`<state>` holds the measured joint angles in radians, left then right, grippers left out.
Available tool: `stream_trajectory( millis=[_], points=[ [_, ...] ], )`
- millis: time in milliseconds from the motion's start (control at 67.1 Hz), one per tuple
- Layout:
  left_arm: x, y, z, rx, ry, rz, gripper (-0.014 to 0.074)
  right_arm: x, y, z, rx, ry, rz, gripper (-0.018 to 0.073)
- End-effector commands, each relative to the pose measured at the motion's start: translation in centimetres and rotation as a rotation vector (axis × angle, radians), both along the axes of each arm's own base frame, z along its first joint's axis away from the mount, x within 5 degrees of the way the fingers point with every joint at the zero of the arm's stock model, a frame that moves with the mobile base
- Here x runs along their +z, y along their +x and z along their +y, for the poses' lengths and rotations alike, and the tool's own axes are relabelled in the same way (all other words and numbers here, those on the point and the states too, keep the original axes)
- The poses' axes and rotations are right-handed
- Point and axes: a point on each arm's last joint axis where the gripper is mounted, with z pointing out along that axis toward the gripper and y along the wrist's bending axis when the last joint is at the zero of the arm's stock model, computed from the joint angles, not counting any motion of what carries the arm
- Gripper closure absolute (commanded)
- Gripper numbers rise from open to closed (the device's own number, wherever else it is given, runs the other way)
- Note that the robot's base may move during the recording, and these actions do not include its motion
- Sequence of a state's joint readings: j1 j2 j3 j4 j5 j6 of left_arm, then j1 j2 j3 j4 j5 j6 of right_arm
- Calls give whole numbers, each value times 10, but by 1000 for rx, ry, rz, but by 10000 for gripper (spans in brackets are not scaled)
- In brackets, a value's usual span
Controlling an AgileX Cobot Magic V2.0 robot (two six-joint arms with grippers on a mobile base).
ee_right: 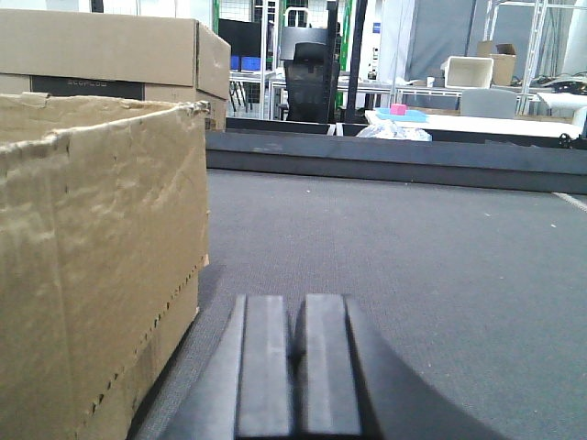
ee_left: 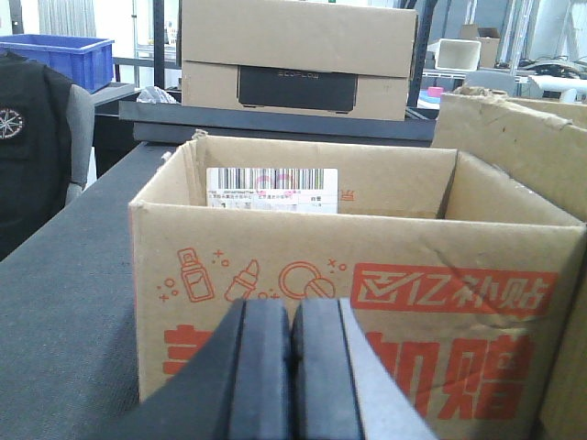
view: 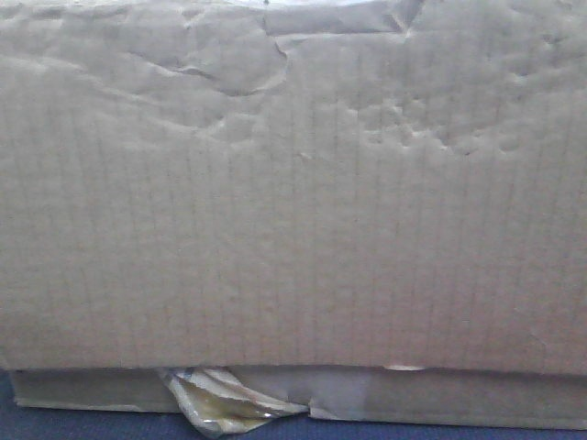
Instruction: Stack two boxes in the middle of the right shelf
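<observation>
Large dented box [view: 293,202] over thin flat box [view: 459,399], torn tape [view: 220,408] lower centre. Left gripper [ee_left: 292,316], right gripper [ee_right: 296,316]: fingers together, empty. Risk: a nudge could skew the pile.

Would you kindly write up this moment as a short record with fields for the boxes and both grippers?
large box: dented tan face fills the front view, resting on the thin box
thin box: flat, underneath, torn tape hanging at its front
left gripper: shut, empty, facing an open red-printed box
right gripper: shut, empty, above grey table, worn box close beside it
shelf: in view in the background
</observation>
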<state>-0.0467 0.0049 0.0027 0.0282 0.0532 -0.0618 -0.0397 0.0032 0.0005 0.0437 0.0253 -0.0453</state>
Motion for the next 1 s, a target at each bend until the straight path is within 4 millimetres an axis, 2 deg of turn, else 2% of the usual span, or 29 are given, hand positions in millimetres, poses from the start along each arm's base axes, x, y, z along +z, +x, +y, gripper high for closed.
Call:
stream_trajectory(
  millis=[0, 462, 581, 700, 804, 983],
  points=[
    [3, -1, 0, 2, -8, -25, 708, 2, 0, 0, -7, -2, -22, 728],
    [2, -1, 0, 1, -23, -10, 708, 2, 0, 0, -7, -2, -22, 728],
    [27, -7, 0, 1, -30, 4, 708, 2, 0, 0, -7, -2, -22, 728],
    [66, -16, 1, 0, -31, -26, 708, 2, 0, 0, -7, -2, -22, 728],
    [95, -15, 1, 1, -30, 15, 708, 2, 0, 0, -7, -2, -22, 728],
    [130, -7, 0, 2, -27, 77, 708, 2, 0, 0, -7, -2, -22, 728]
  ],
)
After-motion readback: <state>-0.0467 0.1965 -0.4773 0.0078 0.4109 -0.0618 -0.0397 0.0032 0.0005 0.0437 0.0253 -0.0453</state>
